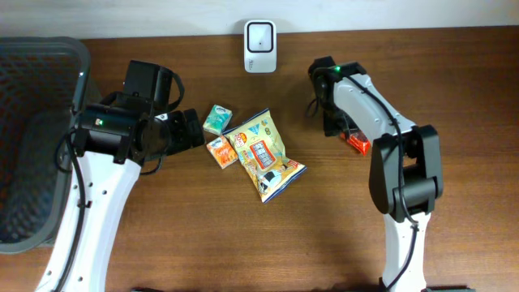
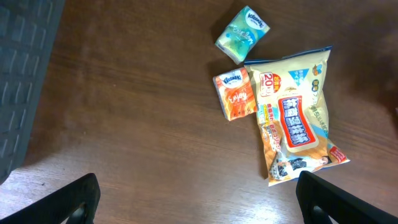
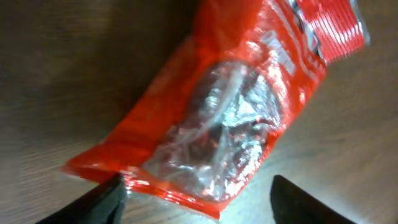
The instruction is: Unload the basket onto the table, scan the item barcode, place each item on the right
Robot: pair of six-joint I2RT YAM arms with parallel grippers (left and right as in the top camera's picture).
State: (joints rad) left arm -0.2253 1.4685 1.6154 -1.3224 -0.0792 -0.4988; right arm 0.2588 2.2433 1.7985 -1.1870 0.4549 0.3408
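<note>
Presently: red packet (image 3: 236, 106), crinkled, clear window over dark contents, lies flat on the table (image 1: 462, 89) toward its right edge, beneath the right gripper (image 3: 198, 202), jaws spread, nothing held. Overhead shows only its corner. Wide, empty: left gripper (image 2: 199, 202).

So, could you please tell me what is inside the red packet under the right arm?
The red packet has a clear middle showing something dark and glossy, too blurred to identify. Printed red film covers the rest.

The snack bag (image 2: 295, 115) is yellow, red-labelled; beside it a teal tissue pack (image 2: 242, 34), an orange tissue pack (image 2: 235, 94); well off, a red packet (image 3: 236, 106).
</note>
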